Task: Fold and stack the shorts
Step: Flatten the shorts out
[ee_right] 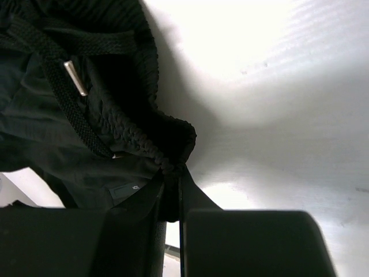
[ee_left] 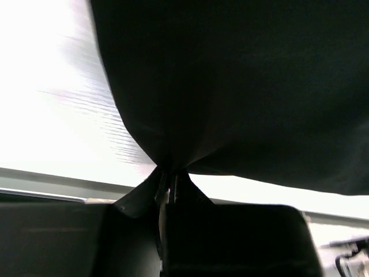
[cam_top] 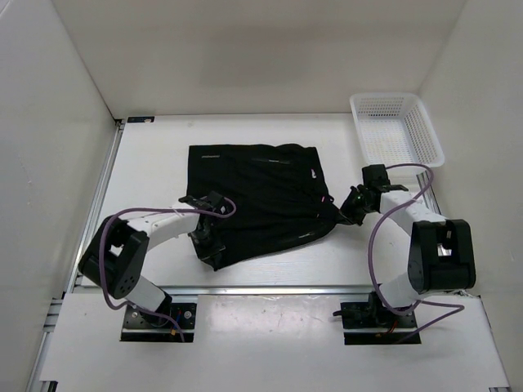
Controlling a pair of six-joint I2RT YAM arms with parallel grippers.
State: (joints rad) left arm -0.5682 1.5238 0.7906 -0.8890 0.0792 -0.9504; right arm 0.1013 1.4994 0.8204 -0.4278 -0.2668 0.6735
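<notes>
- Top external view: the shorts (cam_top: 261, 192) lie mostly spread in the middle of the white surface (cam_top: 155, 163), between the two arms, with the mesh basket (cam_top: 396, 126) well apart at the far right.
- Left fingers (ee_left: 141, 195) are closed on a pinch of black fabric at the near-left corner.
- Right fingers (ee_right: 195, 193) are clamped on the ribbed waistband (ee_right: 132, 135), beside the drawstring (ee_right: 57, 63), at the near-right corner.
- Progress, as I judge it: early. No tidy fold shows, and the near edge is bunched at both pinch points. The folding and stacking remain.
- Orientation: the long axis seems to run left to right, slightly tilted, with the waistband end apparently toward the right arm.
</notes>
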